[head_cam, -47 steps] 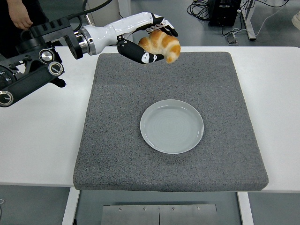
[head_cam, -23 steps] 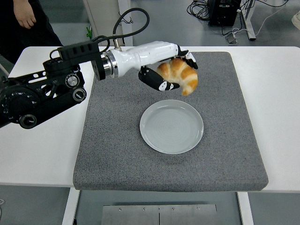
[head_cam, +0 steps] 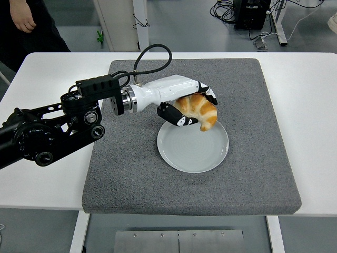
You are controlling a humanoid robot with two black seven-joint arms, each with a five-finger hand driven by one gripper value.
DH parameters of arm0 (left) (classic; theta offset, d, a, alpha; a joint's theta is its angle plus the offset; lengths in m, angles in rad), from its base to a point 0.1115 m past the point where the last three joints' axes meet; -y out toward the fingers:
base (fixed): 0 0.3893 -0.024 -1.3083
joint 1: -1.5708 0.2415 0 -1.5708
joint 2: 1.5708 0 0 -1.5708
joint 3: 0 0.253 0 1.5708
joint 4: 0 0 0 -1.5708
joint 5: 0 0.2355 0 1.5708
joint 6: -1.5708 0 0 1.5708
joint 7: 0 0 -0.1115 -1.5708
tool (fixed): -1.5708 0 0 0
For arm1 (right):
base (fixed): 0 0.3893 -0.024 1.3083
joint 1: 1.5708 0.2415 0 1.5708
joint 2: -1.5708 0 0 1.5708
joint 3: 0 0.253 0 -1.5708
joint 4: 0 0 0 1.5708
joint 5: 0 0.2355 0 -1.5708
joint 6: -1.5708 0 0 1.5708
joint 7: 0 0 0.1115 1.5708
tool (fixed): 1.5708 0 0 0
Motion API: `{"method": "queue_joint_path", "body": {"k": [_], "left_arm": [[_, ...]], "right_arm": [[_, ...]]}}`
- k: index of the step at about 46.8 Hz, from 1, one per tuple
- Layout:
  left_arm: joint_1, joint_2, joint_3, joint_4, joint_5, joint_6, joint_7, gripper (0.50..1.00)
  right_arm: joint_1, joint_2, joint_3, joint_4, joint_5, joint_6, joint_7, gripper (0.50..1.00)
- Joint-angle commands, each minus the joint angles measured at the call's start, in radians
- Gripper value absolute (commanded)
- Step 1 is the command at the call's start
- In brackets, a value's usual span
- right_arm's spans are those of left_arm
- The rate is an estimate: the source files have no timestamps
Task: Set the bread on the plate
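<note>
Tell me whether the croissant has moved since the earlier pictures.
Yes. The croissant, held in the left hand, has moved from the mat's far edge toward the near edge and now overlaps the plate's far rim.

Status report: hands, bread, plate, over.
Left hand shut on croissant, held over far rim of plate. Right hand out of view. Not yet released. Nothing on the plate in the way.

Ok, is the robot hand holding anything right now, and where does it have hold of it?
The left robot hand grips the croissant around its upper, thicker part, fingers over the top, thumb below; the lower tip hangs free above the plate.
</note>
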Motion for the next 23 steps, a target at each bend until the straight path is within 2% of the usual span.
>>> {"method": "queue_joint_path", "body": {"k": [1,12,23], "left_arm": [[0.007,0.000,0.000,0.003,-0.001,0.002,-0.002,0.622],[0.034,-0.015,0.023,0.023,0.003,0.027,-0.002,0.622],[0.034,-0.025,0.113,0.044,0.003,0.116,-0.002,0.622]], "right_arm": [[0.000,0.000,0.000,0.000,0.000,-0.001,0.000,1.000],[0.000,0.000,0.000,0.000,0.000,0.001,0.000,1.000],[0.000,0.000,0.000,0.000,0.000,-0.001,0.000,1.000]]}}
